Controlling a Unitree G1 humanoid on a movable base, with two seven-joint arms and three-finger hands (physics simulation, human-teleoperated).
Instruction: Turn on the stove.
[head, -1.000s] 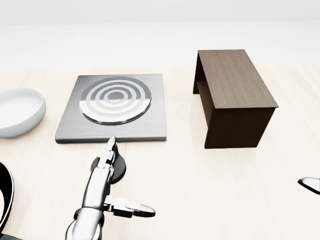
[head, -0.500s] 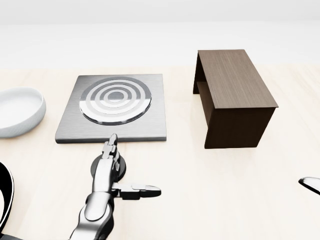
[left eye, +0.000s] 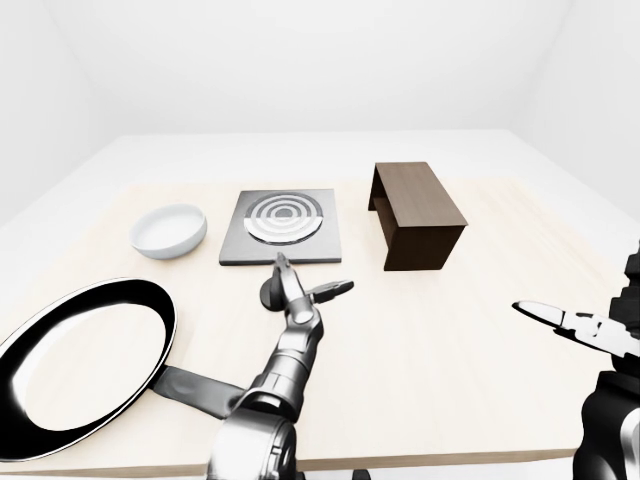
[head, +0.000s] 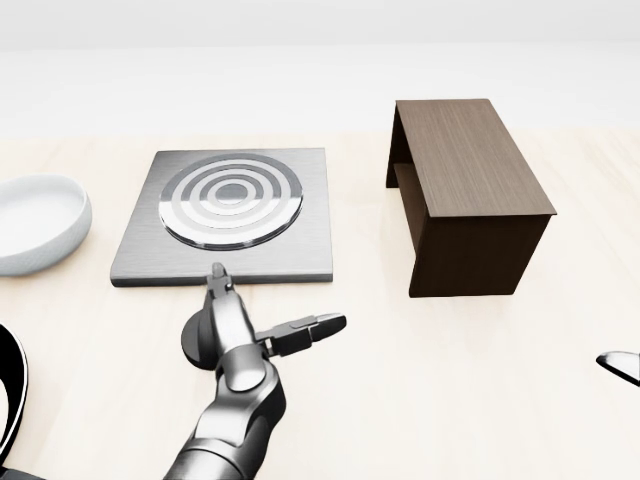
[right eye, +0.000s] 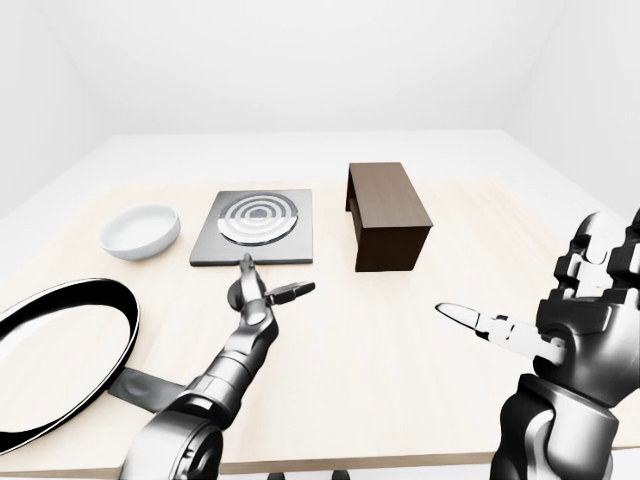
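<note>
The square grey stove (head: 224, 214), ringed with a round burner, lies far left on the pale wooden table (head: 420, 380). Its dark round knob (head: 195, 343) sits just near it, under the left hand (head: 240, 335), whose fingers are spread, gripping nothing. A dark wooden box (head: 467, 193) stands right; a white bowl (left eye: 168, 229) left; a glossy black pan (left eye: 80, 362) nearer. The right hand (right eye: 560, 330) hovers open.
</note>
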